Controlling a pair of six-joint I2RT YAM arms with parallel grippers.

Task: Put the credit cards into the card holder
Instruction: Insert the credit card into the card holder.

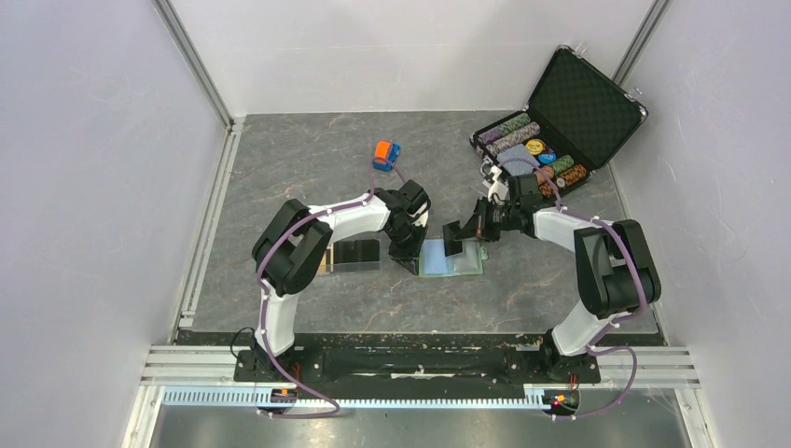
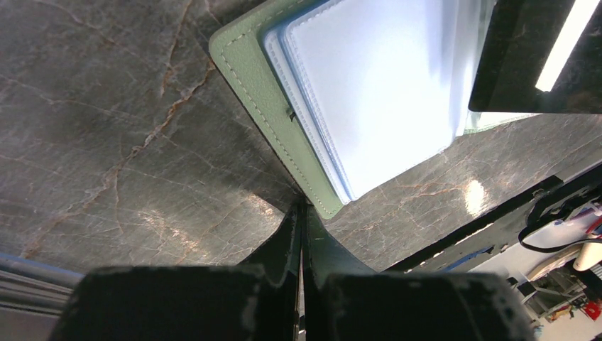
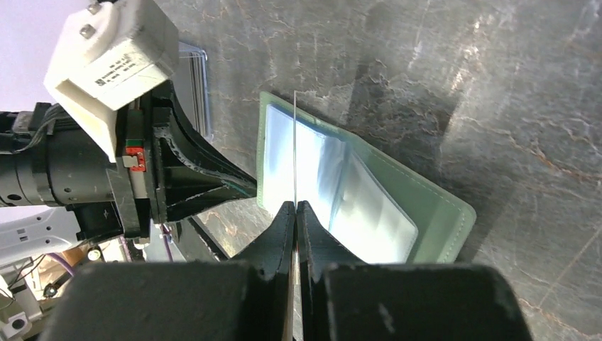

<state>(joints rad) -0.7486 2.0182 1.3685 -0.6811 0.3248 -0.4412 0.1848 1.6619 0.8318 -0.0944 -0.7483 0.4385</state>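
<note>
My right gripper (image 3: 295, 209) had its jaws pressed together on a credit card (image 3: 294, 142). I saw the card edge-on, as a thin pale line rising from the fingertips at the centre of the right wrist view. Below it the card holder (image 3: 444, 220) lay open on the grey marbled table (image 3: 497, 85), green rim outermost and pale blue clear pockets facing up. In the overhead view it sat at the centre of the frame.

My left gripper (image 2: 302, 224) had its jaws together with nothing visible between them. Its tips were at the holder's green edge near the lower corner, and I could not tell whether they pressed on it. In the left wrist view the held card showed as a glossy black slab in the upper right.

In the overhead view a clear tray (image 1: 354, 254) sat left of the holder, just beside the left gripper. An orange-and-blue toy car (image 1: 386, 154) stood above centre, and an open chip case (image 1: 578, 103) filled the upper right.
</note>
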